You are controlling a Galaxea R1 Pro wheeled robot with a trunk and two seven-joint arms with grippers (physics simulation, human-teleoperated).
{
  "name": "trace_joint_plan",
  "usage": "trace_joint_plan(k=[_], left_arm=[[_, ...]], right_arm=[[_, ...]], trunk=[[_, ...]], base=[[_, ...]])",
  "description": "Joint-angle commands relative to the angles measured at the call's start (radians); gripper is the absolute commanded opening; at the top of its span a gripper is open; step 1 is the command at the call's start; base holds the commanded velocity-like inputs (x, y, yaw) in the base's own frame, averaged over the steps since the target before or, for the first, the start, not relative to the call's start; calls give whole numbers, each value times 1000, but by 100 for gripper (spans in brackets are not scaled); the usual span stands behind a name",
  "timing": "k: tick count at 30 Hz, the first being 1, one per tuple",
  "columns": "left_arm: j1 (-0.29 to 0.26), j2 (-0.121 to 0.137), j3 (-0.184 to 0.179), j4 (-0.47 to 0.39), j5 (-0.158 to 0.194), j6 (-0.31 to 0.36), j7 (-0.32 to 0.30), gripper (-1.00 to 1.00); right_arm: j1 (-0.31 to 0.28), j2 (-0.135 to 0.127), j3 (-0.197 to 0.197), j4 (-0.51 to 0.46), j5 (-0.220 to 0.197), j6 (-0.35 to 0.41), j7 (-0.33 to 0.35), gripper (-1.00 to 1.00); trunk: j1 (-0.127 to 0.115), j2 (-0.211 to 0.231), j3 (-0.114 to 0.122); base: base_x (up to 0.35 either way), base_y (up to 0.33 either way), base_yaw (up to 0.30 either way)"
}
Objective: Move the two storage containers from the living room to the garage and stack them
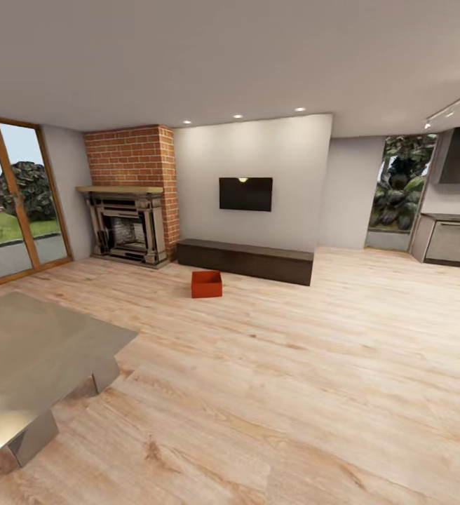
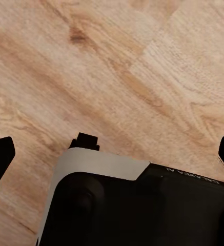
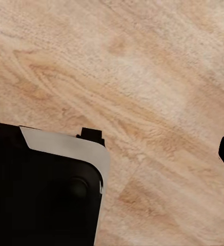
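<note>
Plank floor (image 2: 142, 66) beneath left claw (image 2: 112, 154), fingers apart, empty; right claw unclear. Storage container (image 1: 207, 284) far ahead: approach step, drive closer.

Light wood plank floor (image 1: 293, 393) — 1 orange-red bin (image 1: 206, 284) on it, near low dark cabinet (image 1: 247, 261).

The floor (image 1: 293, 379) is light wood planks, matt. The low table (image 1: 41, 351) looks polished metal. The fireplace column (image 1: 135, 158) is rough red brick.
</note>
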Motion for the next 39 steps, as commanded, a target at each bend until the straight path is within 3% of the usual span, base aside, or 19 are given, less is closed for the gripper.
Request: trace_joint_plan(k=[1,28,39], left_arm=[[-1,0,-8,1,9,-3,0,100],[-1,0,-8,1,9,-1,0,100],[-1,0,-8,1,9,-1,0,100]], right_arm=[[-1,0,4,3,4,-5,-2,100],[-1,6,3,3,3,-5,-3,100],[-1,1,4,3,4,-6,-3,100]], trunk=[[1,-1,-1],[1,-1,-1],[1,-1,-1]], base=[[322,0,0],[322,0,0],[323,0,104]])
